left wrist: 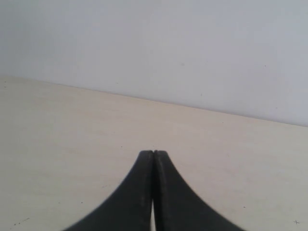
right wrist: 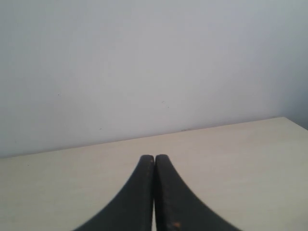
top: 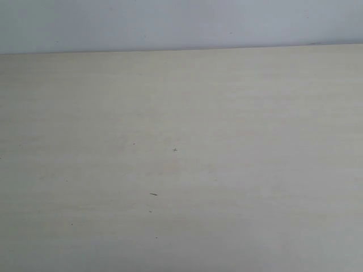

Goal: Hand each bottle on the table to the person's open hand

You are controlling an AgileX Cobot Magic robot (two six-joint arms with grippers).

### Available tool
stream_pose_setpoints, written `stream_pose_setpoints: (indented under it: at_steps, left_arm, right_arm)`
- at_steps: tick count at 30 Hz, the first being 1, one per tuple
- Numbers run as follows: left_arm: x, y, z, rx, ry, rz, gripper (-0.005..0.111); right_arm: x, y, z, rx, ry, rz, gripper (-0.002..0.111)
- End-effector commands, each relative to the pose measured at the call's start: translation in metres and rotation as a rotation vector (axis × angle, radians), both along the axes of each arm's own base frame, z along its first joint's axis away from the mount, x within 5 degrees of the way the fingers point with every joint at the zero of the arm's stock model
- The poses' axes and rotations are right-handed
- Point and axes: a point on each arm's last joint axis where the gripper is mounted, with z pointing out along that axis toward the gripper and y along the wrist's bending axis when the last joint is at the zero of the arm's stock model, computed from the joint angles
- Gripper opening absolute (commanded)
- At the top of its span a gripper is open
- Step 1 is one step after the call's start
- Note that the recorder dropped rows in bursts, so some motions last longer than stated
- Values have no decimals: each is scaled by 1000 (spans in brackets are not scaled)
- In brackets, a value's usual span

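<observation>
The pale beige table (top: 227, 170) fills the exterior view, marked only by a few tiny dark specks. No bottle shows in any view, and the person's open hand is out of view too. Neither arm appears in the exterior view. My left gripper (left wrist: 153, 153) is shut, its black fingers pressed together with nothing between them, above the table (left wrist: 57, 144). My right gripper (right wrist: 154, 157) is likewise shut and holds nothing, above the table (right wrist: 240, 168).
A plain pale wall (top: 170, 22) rises behind the table's far edge (top: 181, 50). In the right wrist view the table's corner edge (right wrist: 293, 122) shows near the frame's side.
</observation>
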Motion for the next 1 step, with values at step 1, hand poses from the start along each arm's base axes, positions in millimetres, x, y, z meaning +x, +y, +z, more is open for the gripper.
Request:
stream_pose_setpoints:
  at_steps: [1]
  left_arm:
    - [0, 0, -1, -5, -5, 1, 0]
  right_arm:
    - [0, 0, 0, 0, -16, -3, 0]
